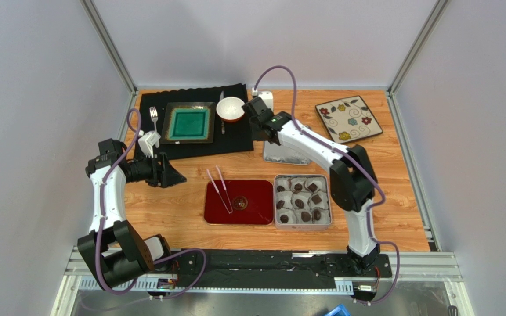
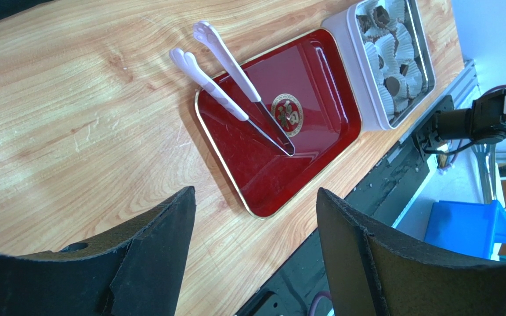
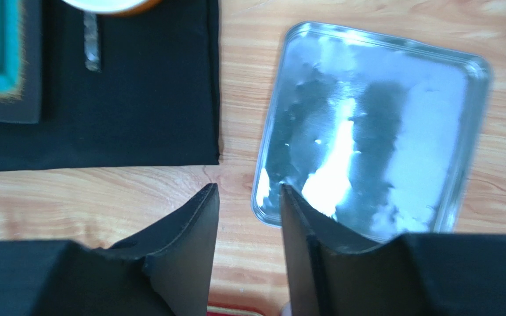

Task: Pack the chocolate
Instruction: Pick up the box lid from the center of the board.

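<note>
roughly nine chocolates (image 1: 306,215) sit in one tin (image 1: 303,227), beside one tray (image 1: 259,194).

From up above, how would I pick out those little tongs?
Find the dark red tray near the middle of the wooden table, just left of the tin of chocolates. The tongs lie across its upper left corner, with their white ends out on the wood. Unlike the fork on the black mat, they are two thin arms meeting in a V.
</note>
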### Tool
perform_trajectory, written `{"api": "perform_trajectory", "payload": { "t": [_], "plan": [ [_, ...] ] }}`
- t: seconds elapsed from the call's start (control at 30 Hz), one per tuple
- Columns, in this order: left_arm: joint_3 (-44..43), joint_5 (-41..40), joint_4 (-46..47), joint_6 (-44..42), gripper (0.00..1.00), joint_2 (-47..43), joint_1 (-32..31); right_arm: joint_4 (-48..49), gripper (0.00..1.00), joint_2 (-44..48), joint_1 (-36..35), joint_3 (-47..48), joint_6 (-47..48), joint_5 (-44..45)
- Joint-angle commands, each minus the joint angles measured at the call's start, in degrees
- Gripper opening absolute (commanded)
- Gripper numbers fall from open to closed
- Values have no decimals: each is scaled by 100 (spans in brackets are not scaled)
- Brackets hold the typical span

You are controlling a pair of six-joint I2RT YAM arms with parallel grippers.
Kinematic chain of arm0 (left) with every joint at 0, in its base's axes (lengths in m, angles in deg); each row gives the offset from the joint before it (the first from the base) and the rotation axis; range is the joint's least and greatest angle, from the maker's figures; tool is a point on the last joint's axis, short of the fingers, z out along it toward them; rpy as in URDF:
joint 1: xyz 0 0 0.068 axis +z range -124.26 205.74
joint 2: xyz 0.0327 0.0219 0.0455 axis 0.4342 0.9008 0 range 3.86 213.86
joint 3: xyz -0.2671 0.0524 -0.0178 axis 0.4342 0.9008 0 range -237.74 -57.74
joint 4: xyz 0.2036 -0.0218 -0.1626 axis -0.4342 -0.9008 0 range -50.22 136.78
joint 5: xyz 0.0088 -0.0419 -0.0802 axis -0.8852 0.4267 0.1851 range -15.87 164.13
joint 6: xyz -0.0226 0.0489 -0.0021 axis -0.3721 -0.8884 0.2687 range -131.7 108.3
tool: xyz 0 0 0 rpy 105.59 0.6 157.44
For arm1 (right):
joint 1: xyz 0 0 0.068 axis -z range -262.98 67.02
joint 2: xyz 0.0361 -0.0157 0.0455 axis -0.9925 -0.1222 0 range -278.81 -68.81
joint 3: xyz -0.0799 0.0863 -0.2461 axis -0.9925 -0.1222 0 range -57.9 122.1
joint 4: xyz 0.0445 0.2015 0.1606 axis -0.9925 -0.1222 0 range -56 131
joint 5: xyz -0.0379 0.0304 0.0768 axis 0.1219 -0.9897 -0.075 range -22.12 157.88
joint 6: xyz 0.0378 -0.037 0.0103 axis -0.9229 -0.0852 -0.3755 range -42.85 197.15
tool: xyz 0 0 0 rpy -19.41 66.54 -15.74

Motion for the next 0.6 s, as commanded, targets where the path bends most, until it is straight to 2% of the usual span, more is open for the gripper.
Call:
{"api": "perform_trajectory", "payload": {
  "t": [0.0,0.2,0.57],
  "plan": [
    [-18,129,-9,-213,76,10,31,-946,34,-1037,16,1235,89,-278],
    [8,129,-9,-275,76,46,31,-1535,32,-1910,96,2144,36,-243],
    [26,225,-44,-363,76,98,40,-1536,33,-1928,245,1899,27,-173]
  ]
}}
